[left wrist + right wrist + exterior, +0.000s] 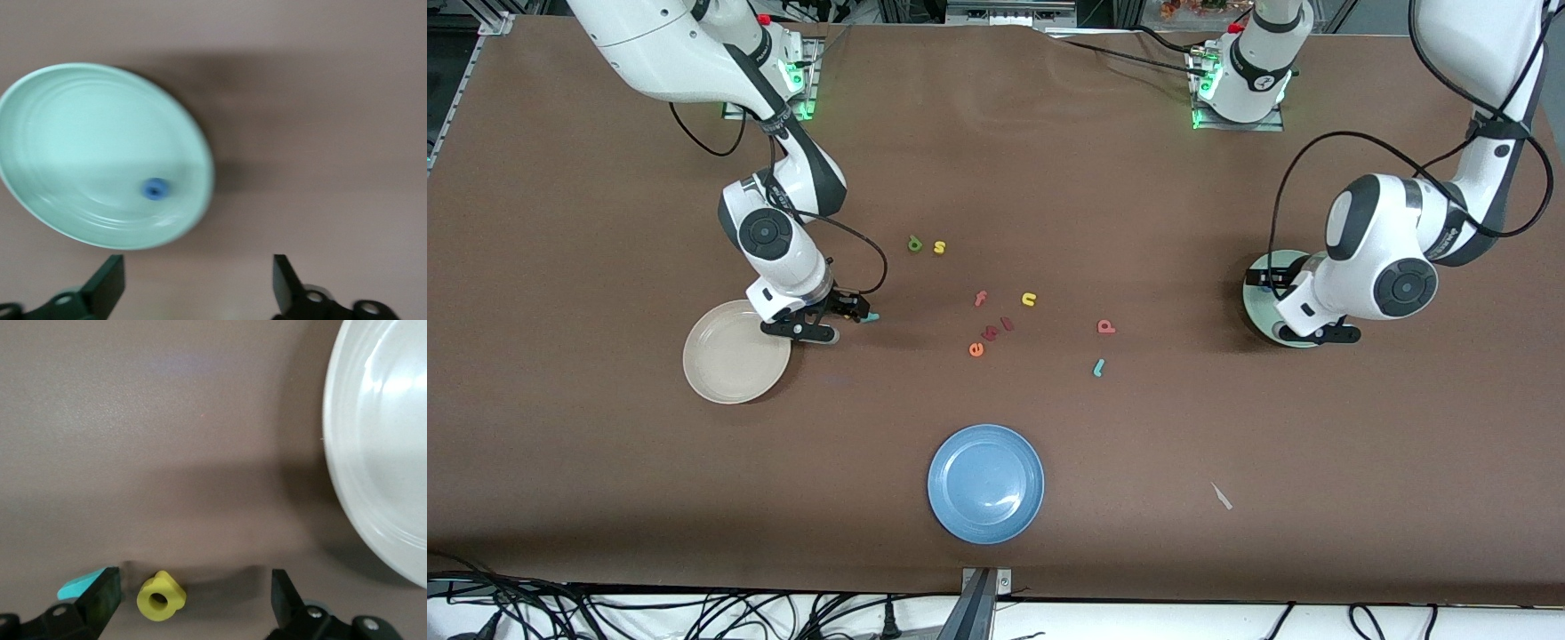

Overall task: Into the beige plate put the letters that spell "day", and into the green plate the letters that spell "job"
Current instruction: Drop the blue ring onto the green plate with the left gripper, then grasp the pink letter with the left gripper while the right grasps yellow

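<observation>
The green plate (1263, 307) sits at the left arm's end of the table, partly hidden by that arm. The blue "o" (155, 189) lies in the green plate (80, 133). My left gripper (197, 287) is open and empty, above the table at the plate's rim (1307, 331). My right gripper (193, 600) is open, low beside the beige plate (734, 351), with the yellow "a" (160, 596) on the table between its fingers. The teal "y" (80, 584) lies just outside one finger. The dark green "d" (914, 244), pinkish-red "b" (1106, 327) and teal "j" (1098, 367) lie mid-table.
A yellow "s" (939, 247) lies beside the "d". A pink "f" (980, 299), a yellow "n" (1029, 300), an orange "e" (976, 349) and small red pieces (1008, 324) lie mid-table. A blue plate (985, 483) sits near the front edge.
</observation>
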Tool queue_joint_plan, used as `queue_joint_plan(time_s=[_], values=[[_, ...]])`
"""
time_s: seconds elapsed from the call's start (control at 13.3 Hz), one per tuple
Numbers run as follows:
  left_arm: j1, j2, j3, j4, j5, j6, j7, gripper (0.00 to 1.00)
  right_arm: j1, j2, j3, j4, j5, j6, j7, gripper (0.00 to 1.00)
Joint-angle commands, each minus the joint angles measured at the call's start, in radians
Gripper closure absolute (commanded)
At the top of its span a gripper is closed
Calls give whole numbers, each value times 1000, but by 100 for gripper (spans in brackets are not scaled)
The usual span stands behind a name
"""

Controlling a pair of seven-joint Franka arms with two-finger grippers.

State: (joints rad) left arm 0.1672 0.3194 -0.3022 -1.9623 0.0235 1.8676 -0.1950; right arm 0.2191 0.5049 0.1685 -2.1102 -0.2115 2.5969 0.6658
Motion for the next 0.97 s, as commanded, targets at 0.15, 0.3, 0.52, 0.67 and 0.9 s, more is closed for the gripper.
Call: queue_joint_plan(time_s=[0.15, 0.3, 0.52, 0.67, 0.9], values=[[-67, 53, -130, 48, -60, 112, -317, 0, -9, 14, 3, -40, -19, 78, 3, 0], [-139, 122, -129, 48, -54, 270, -455, 0, -9, 14, 3, -40, -19, 78, 29, 1], [-222, 222, -124, 77, -42, 421, -581, 0, -7, 20, 5, -39, -22, 81, 60, 1], [-273, 300, -114, 143, -11, 424, -648, 0, -9, 20, 5, -40, -22, 86, 52, 1], [-288, 362, -112, 177, 148, 424, -748, 1, -9, 18, 5, -43, -22, 86, 38, 5]])
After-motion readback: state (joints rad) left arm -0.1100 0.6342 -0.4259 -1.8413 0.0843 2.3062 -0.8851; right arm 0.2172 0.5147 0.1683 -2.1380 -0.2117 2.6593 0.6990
